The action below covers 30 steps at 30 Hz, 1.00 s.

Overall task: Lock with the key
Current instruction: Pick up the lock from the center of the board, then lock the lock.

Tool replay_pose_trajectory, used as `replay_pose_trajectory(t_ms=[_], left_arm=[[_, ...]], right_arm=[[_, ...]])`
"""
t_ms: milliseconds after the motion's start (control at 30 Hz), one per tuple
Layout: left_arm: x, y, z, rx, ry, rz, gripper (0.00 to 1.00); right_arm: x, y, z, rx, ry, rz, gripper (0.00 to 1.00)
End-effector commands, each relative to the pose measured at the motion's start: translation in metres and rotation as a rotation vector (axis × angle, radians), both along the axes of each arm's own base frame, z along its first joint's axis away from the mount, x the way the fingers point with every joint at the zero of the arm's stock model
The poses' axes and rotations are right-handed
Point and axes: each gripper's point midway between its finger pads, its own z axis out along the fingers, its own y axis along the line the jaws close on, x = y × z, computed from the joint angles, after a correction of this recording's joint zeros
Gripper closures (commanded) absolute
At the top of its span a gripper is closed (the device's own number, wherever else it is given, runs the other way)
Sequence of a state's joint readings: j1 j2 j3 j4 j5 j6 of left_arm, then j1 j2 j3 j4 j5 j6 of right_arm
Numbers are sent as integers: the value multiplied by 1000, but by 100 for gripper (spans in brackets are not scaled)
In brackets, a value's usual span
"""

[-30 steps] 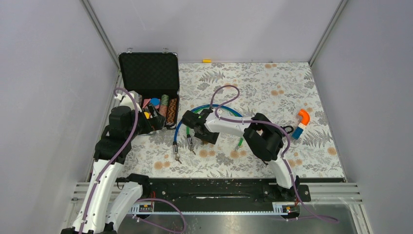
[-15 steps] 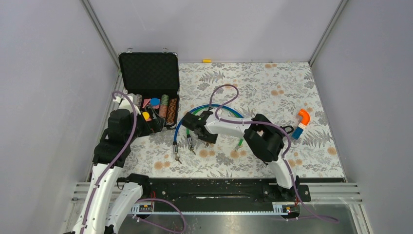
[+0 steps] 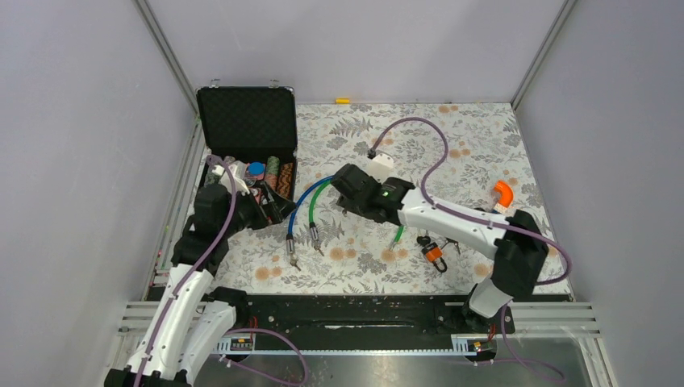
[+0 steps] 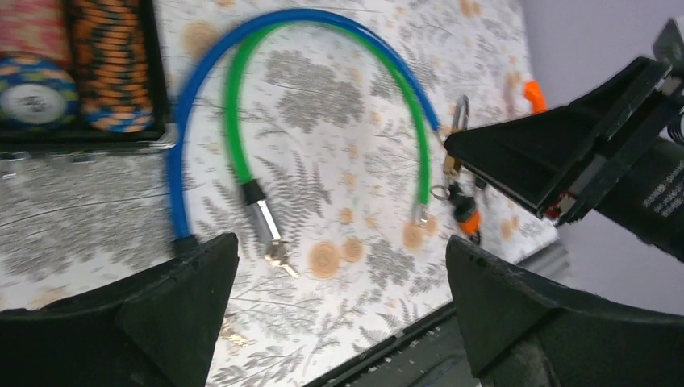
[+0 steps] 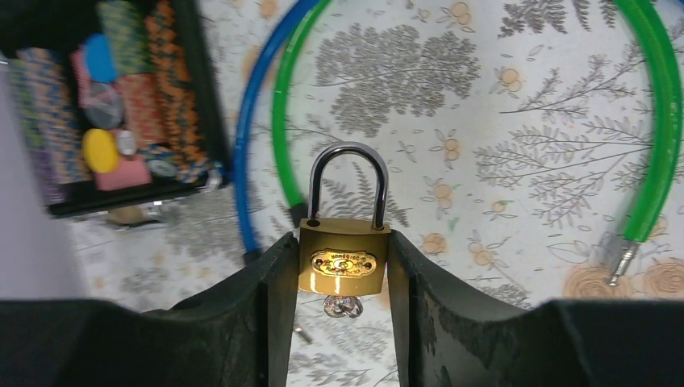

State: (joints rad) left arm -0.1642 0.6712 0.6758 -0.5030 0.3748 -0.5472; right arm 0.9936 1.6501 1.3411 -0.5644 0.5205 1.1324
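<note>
My right gripper [image 5: 343, 250] is shut on a brass padlock [image 5: 343, 262], gripping its body by the sides and holding it above the patterned mat. Its steel shackle [image 5: 348, 173] points away from me, and the left leg looks lifted out of its hole. A small silver key head [image 5: 342, 305] shows under the padlock body. In the top view the right gripper [image 3: 348, 189] hides the padlock. An orange padlock with keys by it [image 3: 434, 253] lies on the mat, also in the left wrist view [image 4: 465, 216]. My left gripper [image 4: 340, 242] is open and empty, near the case [image 3: 262, 208].
A blue cable [image 3: 300, 208] and a green cable [image 3: 319, 193] arc across the mat, metal ends toward me. An open black case [image 3: 246, 121] with poker chips stands at the back left. An orange and blue piece [image 3: 500, 201] lies at the right.
The right arm has swung its elbow out to the right, and its gripper moved up with the padlock. That uncovered the orange padlock and keys. The left arm shifted slightly.
</note>
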Motion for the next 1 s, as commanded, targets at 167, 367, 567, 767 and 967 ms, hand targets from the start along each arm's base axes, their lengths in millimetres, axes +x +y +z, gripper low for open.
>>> replay_pose_trajectory(t_ms=[167, 367, 567, 767, 967], left_arm=[[12, -70, 72, -262, -329, -211, 1], [20, -106, 72, -239, -321, -264, 1], [29, -126, 72, -181, -394, -247, 4], [34, -132, 81, -228, -468, -164, 23], [32, -143, 76, -217, -456, -173, 55]], right_arm=[[-8, 20, 70, 371, -2, -13, 77], [-18, 26, 99, 502, 12, 0, 76], [-25, 26, 112, 591, 60, -8, 76], [-26, 23, 119, 629, 69, -23, 76], [-25, 21, 118, 660, 96, -58, 76]])
